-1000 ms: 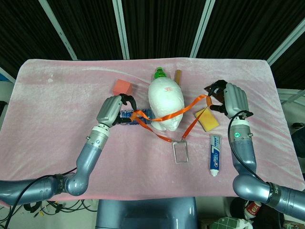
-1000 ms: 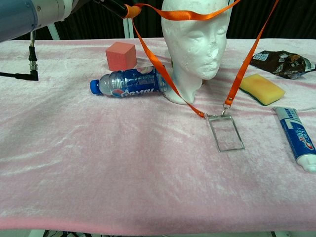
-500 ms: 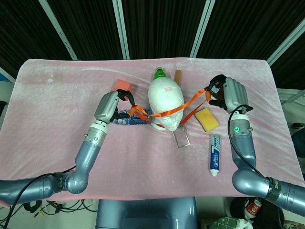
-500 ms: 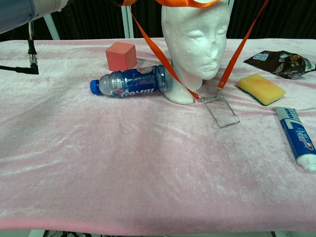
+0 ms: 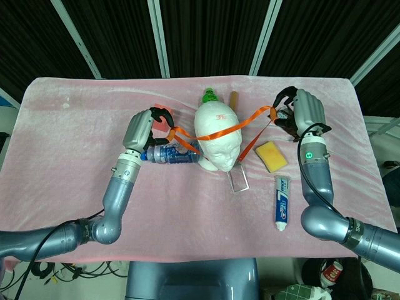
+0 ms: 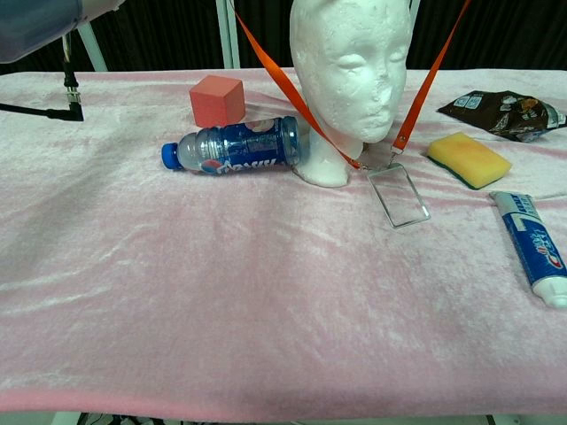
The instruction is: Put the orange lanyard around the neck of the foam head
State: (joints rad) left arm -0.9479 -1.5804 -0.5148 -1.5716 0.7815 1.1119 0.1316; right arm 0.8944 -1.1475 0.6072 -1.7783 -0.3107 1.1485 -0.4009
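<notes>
One lanyard (image 5: 220, 132), one foam head (image 5: 218, 137), two hands

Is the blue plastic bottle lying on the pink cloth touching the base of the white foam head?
Touching. In the chest view the bottle lies on its side with its bottom end pressed against the foam head at the neck base; no cloth shows between them.

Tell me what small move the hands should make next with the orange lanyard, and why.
Probably carry both hands further back, then lower. The left hand and right hand hold the orange lanyard stretched across the top of the foam head, so the loop has not cleared the crown to reach the neck.
</notes>
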